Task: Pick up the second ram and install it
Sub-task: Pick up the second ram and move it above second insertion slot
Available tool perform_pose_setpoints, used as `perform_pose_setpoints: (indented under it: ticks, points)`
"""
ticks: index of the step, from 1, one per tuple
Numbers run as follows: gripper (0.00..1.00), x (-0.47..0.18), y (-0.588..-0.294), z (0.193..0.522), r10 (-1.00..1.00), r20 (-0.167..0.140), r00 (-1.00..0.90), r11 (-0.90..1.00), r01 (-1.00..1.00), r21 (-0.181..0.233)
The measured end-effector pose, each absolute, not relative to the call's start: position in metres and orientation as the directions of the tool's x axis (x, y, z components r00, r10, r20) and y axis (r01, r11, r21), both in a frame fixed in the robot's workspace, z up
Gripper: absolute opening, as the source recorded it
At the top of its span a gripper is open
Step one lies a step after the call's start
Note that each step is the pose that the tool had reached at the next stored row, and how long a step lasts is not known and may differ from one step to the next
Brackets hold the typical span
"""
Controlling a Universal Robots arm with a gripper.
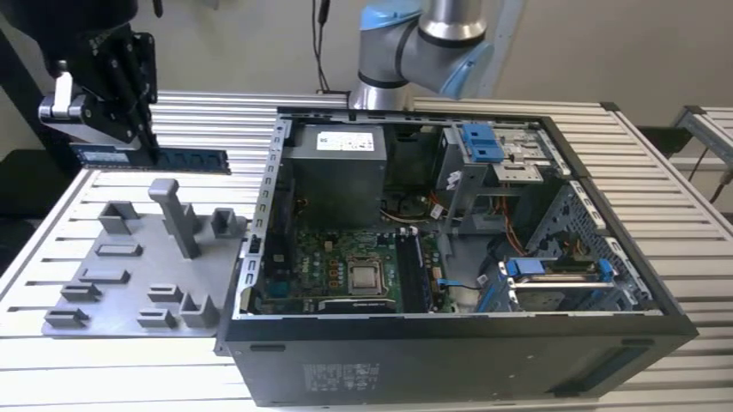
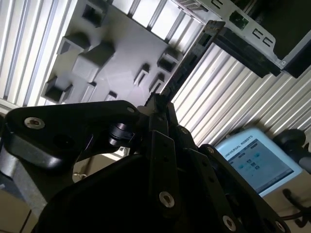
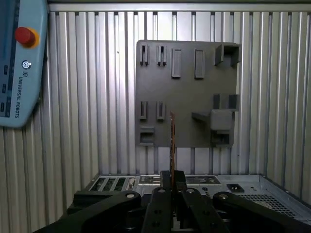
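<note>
In the exterior view my gripper [image 1: 118, 146] hangs at the upper left, above the back edge of the grey holder tray [image 1: 115, 296]. It is shut on the second ram [image 1: 160, 159], a long dark blue-green stick held level and lifted clear of the tray. In both wrist views the ram shows edge-on, reaching out from between the fingers: the ram [image 3: 172, 141] over the tray [image 3: 194, 97], and the ram [image 2: 187, 60] beyond the gripper [image 2: 159, 104]. The open computer case [image 1: 481, 343] with its green motherboard [image 1: 332, 270] lies toward the exterior view's right of the gripper.
The tray's upright posts [image 1: 178, 219] stand below the ram. The case's left wall [image 1: 273, 189] rises between tray and motherboard. Inside sit a power supply [image 1: 338, 172], drive cage [image 1: 504, 150] and cables. A teach pendant [image 3: 19, 63] lies on the slatted table.
</note>
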State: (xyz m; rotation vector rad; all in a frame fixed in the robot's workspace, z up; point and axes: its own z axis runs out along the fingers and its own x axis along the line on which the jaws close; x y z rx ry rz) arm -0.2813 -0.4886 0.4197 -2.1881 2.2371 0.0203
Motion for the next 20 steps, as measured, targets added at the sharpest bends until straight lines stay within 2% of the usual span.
perform_pose_setpoints:
  ticks: [20]
  points:
    - [0.14,-0.246,-0.489,0.42,-1.0,-0.018,-0.014,0.014,-1.0,0.001]
